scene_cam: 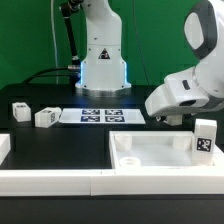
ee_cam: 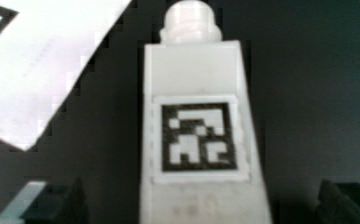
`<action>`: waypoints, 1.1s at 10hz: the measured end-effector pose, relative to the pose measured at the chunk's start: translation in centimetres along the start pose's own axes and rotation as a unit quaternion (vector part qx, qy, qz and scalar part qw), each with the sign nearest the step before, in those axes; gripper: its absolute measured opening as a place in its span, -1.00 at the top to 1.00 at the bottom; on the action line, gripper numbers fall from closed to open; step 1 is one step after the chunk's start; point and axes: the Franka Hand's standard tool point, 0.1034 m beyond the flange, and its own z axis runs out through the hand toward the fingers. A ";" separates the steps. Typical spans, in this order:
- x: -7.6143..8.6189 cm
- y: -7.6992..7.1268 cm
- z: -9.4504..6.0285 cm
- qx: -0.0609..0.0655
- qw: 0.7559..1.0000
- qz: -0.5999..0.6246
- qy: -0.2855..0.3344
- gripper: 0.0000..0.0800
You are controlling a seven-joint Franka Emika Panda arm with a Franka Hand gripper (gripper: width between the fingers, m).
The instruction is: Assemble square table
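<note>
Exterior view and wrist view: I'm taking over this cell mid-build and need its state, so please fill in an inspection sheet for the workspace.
Surface: black table, edged by white border rails.
Job's things: table top lies at the exterior view's right; an upright leg stands at its right end; two more legs sit at the left. A fourth leg is under the gripper.
Clutter: nothing seen; only the marker board.
Grippers: fingers open, one on each side of a tagged leg, not touching it.
Cables: a dark cable behind the table, away from the parts.
Surroundings: robot base, green backdrop.
</note>
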 end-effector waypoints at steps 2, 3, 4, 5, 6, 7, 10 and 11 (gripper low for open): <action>0.0 0.4 0.0 0.004 1.000 0.006 0.000 -0.62; 0.0 0.4 0.0 0.004 1.000 0.006 0.000 -0.62; 0.0 0.5 0.0 0.005 1.000 0.007 0.000 -0.62; 0.0 0.5 0.0 0.005 1.000 0.007 0.000 -0.31; 0.0 0.6 0.0 0.006 1.000 0.008 0.000 0.15; 0.0 0.7 0.0 0.006 1.000 0.008 0.000 0.27; 0.0 0.8 0.0 0.007 1.000 0.009 0.000 0.27; 0.0 0.8 0.0 0.008 1.000 0.010 0.000 0.27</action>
